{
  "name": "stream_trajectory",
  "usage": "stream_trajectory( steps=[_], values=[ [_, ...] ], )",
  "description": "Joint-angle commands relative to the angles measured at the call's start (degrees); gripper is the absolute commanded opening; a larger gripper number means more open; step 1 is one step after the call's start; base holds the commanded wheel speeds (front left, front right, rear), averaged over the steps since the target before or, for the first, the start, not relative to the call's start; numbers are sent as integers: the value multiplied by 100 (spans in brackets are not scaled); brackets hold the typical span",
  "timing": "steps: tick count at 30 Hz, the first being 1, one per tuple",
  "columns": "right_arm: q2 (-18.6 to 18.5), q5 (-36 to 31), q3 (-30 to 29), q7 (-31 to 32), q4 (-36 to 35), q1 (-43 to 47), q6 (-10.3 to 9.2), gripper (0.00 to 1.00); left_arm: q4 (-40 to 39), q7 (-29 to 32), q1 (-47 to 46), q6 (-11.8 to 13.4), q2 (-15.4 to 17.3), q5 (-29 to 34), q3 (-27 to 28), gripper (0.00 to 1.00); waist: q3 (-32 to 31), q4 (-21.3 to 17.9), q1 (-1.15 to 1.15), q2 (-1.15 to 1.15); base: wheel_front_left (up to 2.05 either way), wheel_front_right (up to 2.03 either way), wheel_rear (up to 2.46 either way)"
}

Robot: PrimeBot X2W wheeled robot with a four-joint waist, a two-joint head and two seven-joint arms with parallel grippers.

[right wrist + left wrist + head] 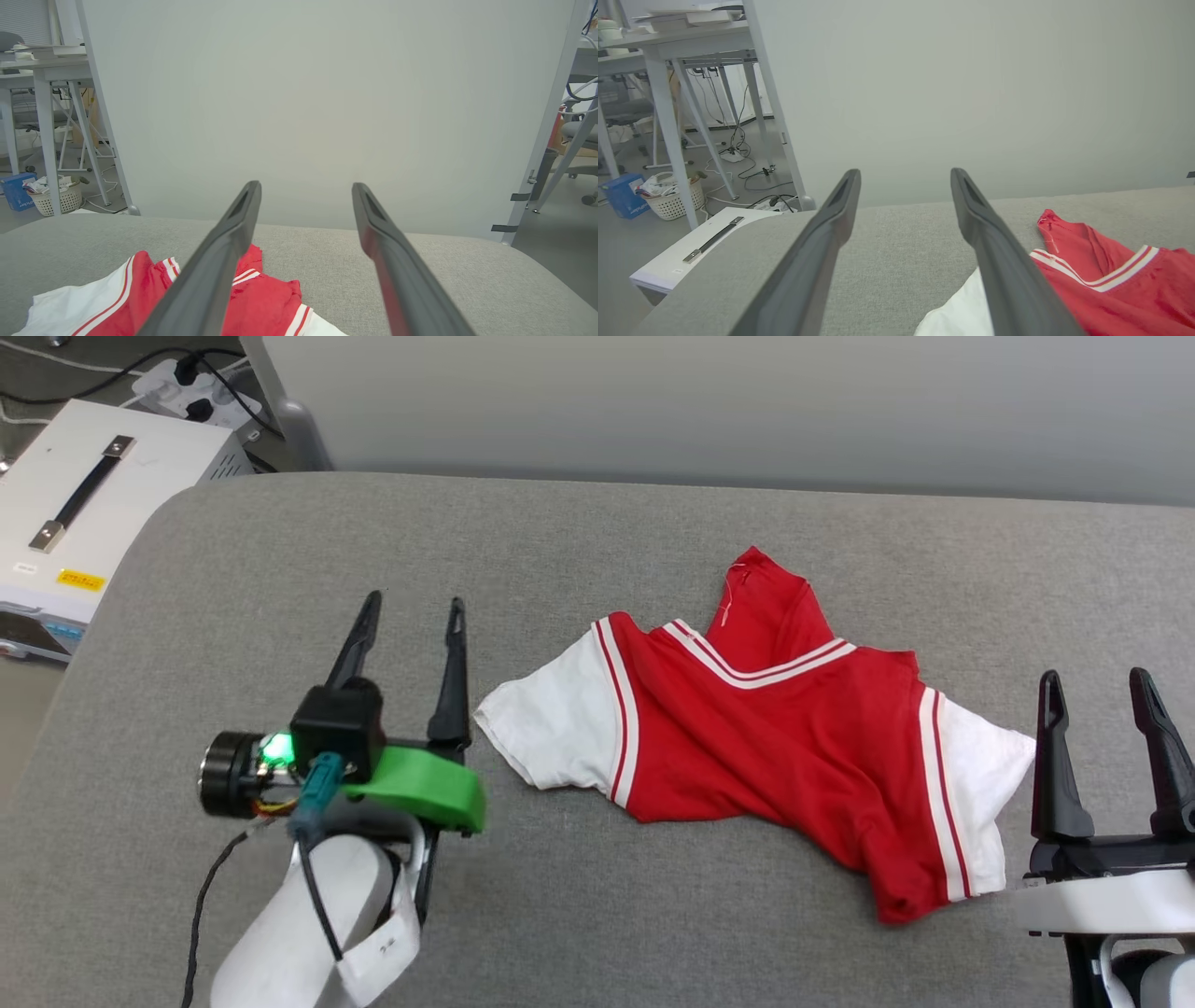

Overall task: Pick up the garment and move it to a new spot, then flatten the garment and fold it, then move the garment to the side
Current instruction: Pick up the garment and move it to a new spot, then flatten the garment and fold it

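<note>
The garment [766, 728], a red T-shirt with white sleeves and striped trim, lies crumpled on the grey padded table [597, 541], right of centre. My left gripper [415, 600] hovers open just left of the shirt's white sleeve, nothing between its fingers. My right gripper [1097, 677] stands open just right of the other sleeve, also holding nothing. In the left wrist view the garment [1111, 284] lies at the lower right beside the left gripper [906, 175]. In the right wrist view the garment [131, 298] is at the lower left, partly behind one finger of the right gripper [306, 186].
A white equipment case [84, 495] with a black handle stands off the table's left end, with a power strip [187, 387] and cables behind it. A pale partition wall [747, 401] runs along the table's far edge. Desks and a basket [672, 200] stand on the floor beyond.
</note>
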Motion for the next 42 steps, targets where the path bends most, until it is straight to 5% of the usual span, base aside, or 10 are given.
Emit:
stream_trajectory(
  steps=[1, 13, 29, 35, 42],
  values=[
    [2, 24, 24, -52, 31, 87, 37, 100, -165, -32, 292, -1, -6, 100, 217, 100, -108, 78, 0, 0, 0, 0, 0],
    [2, 194, 137, -52, 464, 445, 37, 100, -584, -32, 2069, -721, -548, 797, 1604, 100, -378, 45, 0, 0, 0, 0, 0],
    [2, 235, 183, -52, 842, 625, 37, 100, -209, -32, 2407, -1518, -1180, 1471, 2314, 100, -421, -8, 0, 0, 0, 0, 0],
    [2, 263, 166, -52, 686, 484, 37, 100, -108, -32, 1917, -1869, -1096, 1585, 2526, 100, -336, -85, 0, 0, 0, 0, 0],
    [2, 262, 183, -52, 481, 285, 37, 100, 649, 94, 471, -2362, -543, 1602, 2259, 100, -52, -230, 0, 0, 0, 0, 0]
  ],
)
